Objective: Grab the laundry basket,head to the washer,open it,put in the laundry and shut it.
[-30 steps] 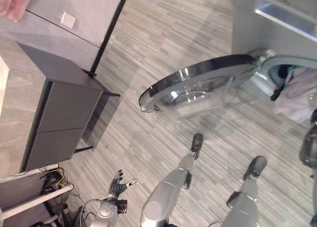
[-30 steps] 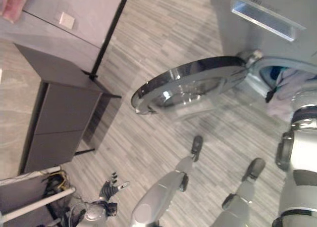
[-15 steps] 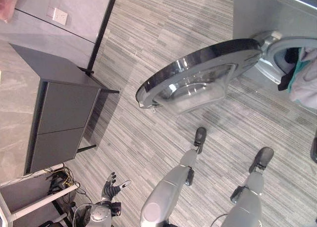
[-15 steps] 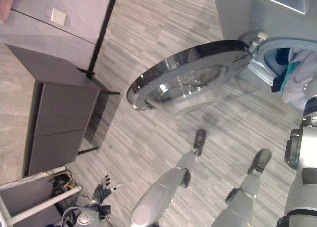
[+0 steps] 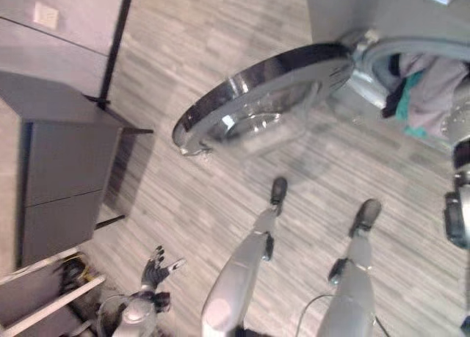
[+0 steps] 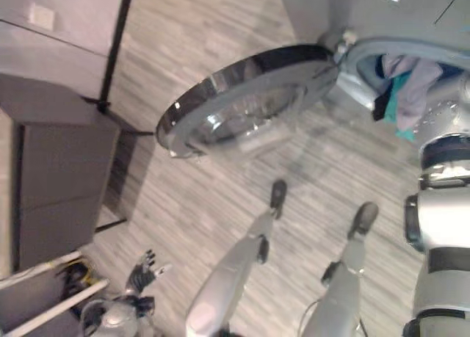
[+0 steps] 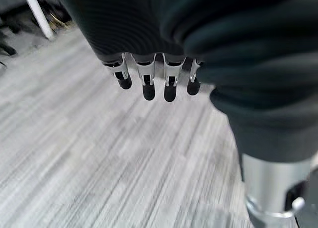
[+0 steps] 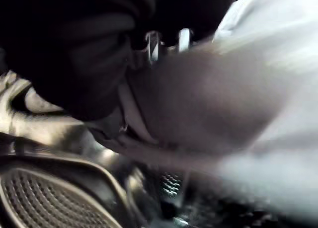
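Laundry (image 5: 429,95) hangs out of the washer's (image 5: 382,17) round opening, half in the drum and half over the lower rim; it is a bundle of pale lilac-grey cloth with a teal piece and a dark piece beside it. I judge it light, soft and limp, so it will sag and slip back out if it is only pushed at one edge; the better hold seems to be the thick middle fold, pressed deep into the drum.

The right hand (image 8: 164,44) is pressed into pale cloth at the drum; its fingers are hidden there, so I cannot tell if they grasp; the perforated metal drum wall shows beside it. The left hand (image 5: 156,267) hangs low near the striped grey floor (image 5: 220,183), fingers (image 7: 147,86) straight and released. The door (image 5: 257,95) stands wide open; a round chrome ring with a bulging glass bowl, hard and smooth.
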Available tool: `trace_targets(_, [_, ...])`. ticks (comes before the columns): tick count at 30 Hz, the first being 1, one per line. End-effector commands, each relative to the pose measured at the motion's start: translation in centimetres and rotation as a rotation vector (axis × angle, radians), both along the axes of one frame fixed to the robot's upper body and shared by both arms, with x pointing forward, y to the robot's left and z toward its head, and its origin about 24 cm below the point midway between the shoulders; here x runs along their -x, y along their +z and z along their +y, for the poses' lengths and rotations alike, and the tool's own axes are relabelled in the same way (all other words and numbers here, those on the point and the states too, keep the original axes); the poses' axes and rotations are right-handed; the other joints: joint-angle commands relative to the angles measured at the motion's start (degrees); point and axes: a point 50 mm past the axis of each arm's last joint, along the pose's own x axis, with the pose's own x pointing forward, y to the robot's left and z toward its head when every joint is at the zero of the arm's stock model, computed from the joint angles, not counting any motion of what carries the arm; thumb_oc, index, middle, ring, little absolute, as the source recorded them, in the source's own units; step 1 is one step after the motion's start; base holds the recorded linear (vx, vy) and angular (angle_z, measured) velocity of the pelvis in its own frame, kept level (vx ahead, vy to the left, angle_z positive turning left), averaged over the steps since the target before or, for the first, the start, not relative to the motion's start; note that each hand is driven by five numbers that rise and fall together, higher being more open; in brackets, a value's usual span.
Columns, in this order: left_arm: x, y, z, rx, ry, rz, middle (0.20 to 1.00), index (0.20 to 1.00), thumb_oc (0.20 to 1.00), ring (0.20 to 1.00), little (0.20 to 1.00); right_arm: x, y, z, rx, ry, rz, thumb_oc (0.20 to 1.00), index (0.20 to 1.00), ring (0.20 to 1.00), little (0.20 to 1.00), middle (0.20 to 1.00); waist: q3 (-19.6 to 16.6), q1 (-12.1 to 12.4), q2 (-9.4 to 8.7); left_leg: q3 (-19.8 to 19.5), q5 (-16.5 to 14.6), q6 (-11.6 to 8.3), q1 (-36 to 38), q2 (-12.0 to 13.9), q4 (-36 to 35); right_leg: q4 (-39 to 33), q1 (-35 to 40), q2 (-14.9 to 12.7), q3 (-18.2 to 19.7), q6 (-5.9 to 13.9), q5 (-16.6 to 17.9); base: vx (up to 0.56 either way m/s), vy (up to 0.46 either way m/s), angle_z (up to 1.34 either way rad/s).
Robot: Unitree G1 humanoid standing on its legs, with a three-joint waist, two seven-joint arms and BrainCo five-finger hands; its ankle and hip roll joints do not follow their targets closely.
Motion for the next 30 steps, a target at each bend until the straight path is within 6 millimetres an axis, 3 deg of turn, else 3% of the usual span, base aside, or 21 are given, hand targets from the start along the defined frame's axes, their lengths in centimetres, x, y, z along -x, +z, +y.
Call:
trace_targets(1, [1.2,0.1,2.0,-0.035,0.03,0.021,1.0,1.0,1.0,1.0,1.0,5.8,13.5,2.2,0.19,0.05,-0.442,0.2,0.2,0.2,0.2,0.2,-3.1,2.6,-0.17,-0.8,-11.8,-2.55,-3.4,-1.3,10.2,15.7,0.5,-1.4,3.3,-0.78,-17.3,0.05,0.017,0.16])
trace_targets(4, [1.1,0.7,2.1,-0.002,0.064,-0.021,1.0,1.0,1.0,1.0,1.0,6.3,13.0,1.4,0.161,0.024,-0.461,0.2,0.2,0.2,0.2,0.2,-2.5,2.5,1.52,-0.9,-12.7,-2.64,-7.2,-1.7,13.2,21.8,-5.2,-1.9,4.4,-0.82,-19.5,-0.02,0.018,0.13])
trace_targets(11, [1.0,1.3,0.9,0.049,0.016,-0.06,1.0,1.0,1.0,1.0,1.0,7.5,13.2,-0.3,0.162,-0.071,-0.418,0.2,0.2,0.2,0.2,0.2,-2.9,2.1,2.82,-1.1,-13.0,-2.78,-12.4,-2.3,15.9,27.4,-11.2,-2.4,5.0,-0.76,-20.9,0.0,0.009,0.18])
trace_targets(20, [0.5,2.4,0.7,0.043,0.002,-0.1,1.0,1.0,1.0,1.0,1.0,6.8,9.9,-3.4,0.049,-0.232,-0.097,0.2,0.2,0.2,0.2,0.2,-3.8,2.6,4.18,-1.1,-14.4,-2.13,-14.6,-3.2,18.1,32.6,-14.2,-3.4,5.7,-0.49,-22.8,0.01,0.02,0.06])
trace_targets(21, [-0.2,3.1,0.8,0.019,0.002,-0.13,1.0,1.0,1.0,1.0,1.0,5.9,7.9,-4.3,0.037,-0.252,0.101,0.2,0.2,0.2,0.2,0.2,-3.2,2.2,4.12,-1.1,-14.8,-2.18,-15.6,-3.2,19.4,34.5,-15.1,-3.8,5.2,-0.62,-23.4,-0.01,0.005,0.06])
trace_targets(23, [-0.7,3.5,0.9,0.01,0.006,-0.145,1.0,1.0,1.0,1.0,1.0,5.8,7.1,-4.6,-0.063,-0.216,0.089,0.2,0.2,0.2,0.2,0.2,-2.8,2.0,3.97,-1.1,-14.8,-2.31,-16.3,-3.5,19.4,34.6,-15.6,-3.9,4.9,-0.58,-23.7,0.0,0.001,0.16])
trace_targets(27, [-0.9,3.9,1.2,0.01,0.032,-0.162,1.0,1.0,1.0,1.0,1.0,6.5,10.2,-3.2,-0.087,-0.17,-0.099,0.2,0.2,0.2,0.2,0.2,-3.2,2.4,3.53,-1.5,-14.3,-2.44,-17.1,-3.7,18.4,34.7,-16.4,-4.2,4.4,-0.04,-23.6,0.01,0.005,0.05])
trace_targets(28, [-0.7,3.9,2.2,0.0,0.079,-0.163,1.0,1.0,1.0,1.0,1.0,8.5,14.9,-0.9,0.078,-0.2,-0.242,0.2,0.2,0.2,0.2,0.2,-3.9,3.2,2.49,-2.0,-13.9,-2.61,-17.2,-3.9,17.5,34.5,-16.5,-4.5,4.1,0.35,-23.6,0.0,0.0,0.0])
trace_targets(30, [-0.2,3.6,2.7,-0.008,0.098,-0.145,1.0,1.0,1.0,1.0,1.0,11.7,19.0,1.5,0.238,-0.265,-0.397,0.2,0.2,0.2,0.2,0.2,-4.5,3.3,2.11,-2.4,-13.6,-2.82,-17.6,-4.2,17.0,34.9,-17.2,-4.9,4.1,0.6,-23.5,0.0,0.0,0.0])
